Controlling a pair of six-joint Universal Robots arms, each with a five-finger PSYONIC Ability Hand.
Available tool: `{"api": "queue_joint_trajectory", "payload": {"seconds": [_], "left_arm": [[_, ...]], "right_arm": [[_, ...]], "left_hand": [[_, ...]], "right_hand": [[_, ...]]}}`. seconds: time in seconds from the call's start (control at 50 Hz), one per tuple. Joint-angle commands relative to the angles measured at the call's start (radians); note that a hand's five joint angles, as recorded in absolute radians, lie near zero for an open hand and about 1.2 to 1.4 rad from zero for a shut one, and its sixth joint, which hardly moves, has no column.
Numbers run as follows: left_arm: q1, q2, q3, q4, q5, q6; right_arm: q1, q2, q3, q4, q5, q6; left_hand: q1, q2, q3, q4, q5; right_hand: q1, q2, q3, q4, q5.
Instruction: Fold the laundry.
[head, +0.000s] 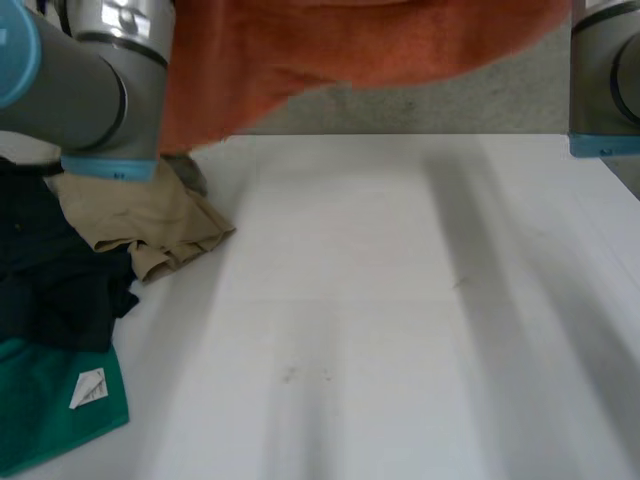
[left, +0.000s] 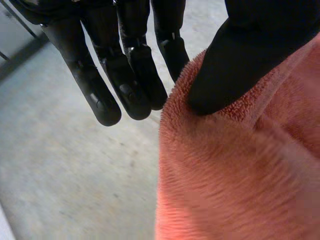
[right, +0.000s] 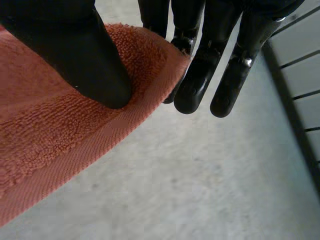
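Left hand (left: 235, 65) and right hand (right: 85, 60) each pinch the orange towel's (head: 350, 50) upper edge above the counter (head: 400, 300); advise holding it taut and level while lowering.

Looking down on a flat white matt bench (head: 400, 330), bearing a few faint grey scuff marks (head: 290, 375) near its middle and taking soft, even light. Meeting a grey speckled floor (head: 480, 105) just past the bench's far edge. In the left wrist view, stretching out as rough grey floor (left: 65, 170), bordered at one side by a dark strip (left: 22, 59). In the right wrist view, ending at a pale panel crossed by thin dark lines (right: 300, 65).
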Motion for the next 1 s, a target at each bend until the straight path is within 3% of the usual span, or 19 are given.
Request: {"api": "queue_joint_trajectory", "payload": {"seconds": [0.02,0.14,0.36,0.42,0.48,0.6,0.86,0.94,1.0], "left_arm": [[-0.005,0.020,-0.306,-0.131,-0.006,-0.025],[-0.018,0.026,-0.560,-0.180,0.000,-0.069],[-0.031,-0.017,-0.693,-0.286,-0.003,-0.080],[-0.022,-0.006,-0.699,-0.292,-0.001,-0.088],[-0.003,0.004,-0.725,-0.292,-0.001,-0.088],[0.027,0.038,-0.779,-0.292,-0.007,-0.092],[0.047,0.211,-0.928,-0.314,-0.036,-0.140],[0.063,0.244,-0.958,-0.372,-0.046,-0.138],[0.080,0.248,-0.972,-0.442,-0.043,-0.141]], "right_arm": [[-0.031,-0.036,0.208,0.306,0.009,0.016],[-0.092,-0.052,0.458,0.491,-0.005,0.081],[-0.210,-0.050,0.629,0.642,-0.045,0.235],[-0.256,-0.055,0.646,0.650,-0.089,0.315],[-0.304,-0.062,0.658,0.668,-0.134,0.420],[-0.368,-0.062,0.658,0.699,-0.128,0.461],[-0.423,-0.059,0.643,0.691,-0.109,0.444],[-0.425,-0.056,0.643,0.676,-0.109,0.442],[-0.426,-0.059,0.646,0.664,-0.108,0.438]], "left_hand": [[0.284,0.201,0.204,0.194,0.238],[0.284,0.201,0.204,0.194,0.238],[0.284,0.201,0.204,0.194,0.238],[0.056,-0.026,-0.024,-0.034,0.010],[-0.582,-0.665,-0.662,-0.672,-0.628],[-0.746,-0.828,-0.826,-0.836,-0.792],[-0.688,-0.770,-0.768,-0.777,-0.733],[-0.468,-0.550,-0.548,-0.558,-0.514],[-0.426,-0.509,-0.506,-0.516,-0.472]], "right_hand": [[0.410,0.225,0.212,0.591,0.233],[0.410,0.225,0.212,0.591,0.233],[0.410,0.225,0.212,0.591,0.233],[0.410,0.225,0.212,0.591,0.233],[0.410,0.225,0.212,0.591,0.233],[0.410,0.225,0.212,0.591,0.233],[0.410,0.225,0.212,0.591,0.233],[0.410,0.225,0.212,0.591,0.233],[0.410,0.225,0.212,0.591,0.233]]}}
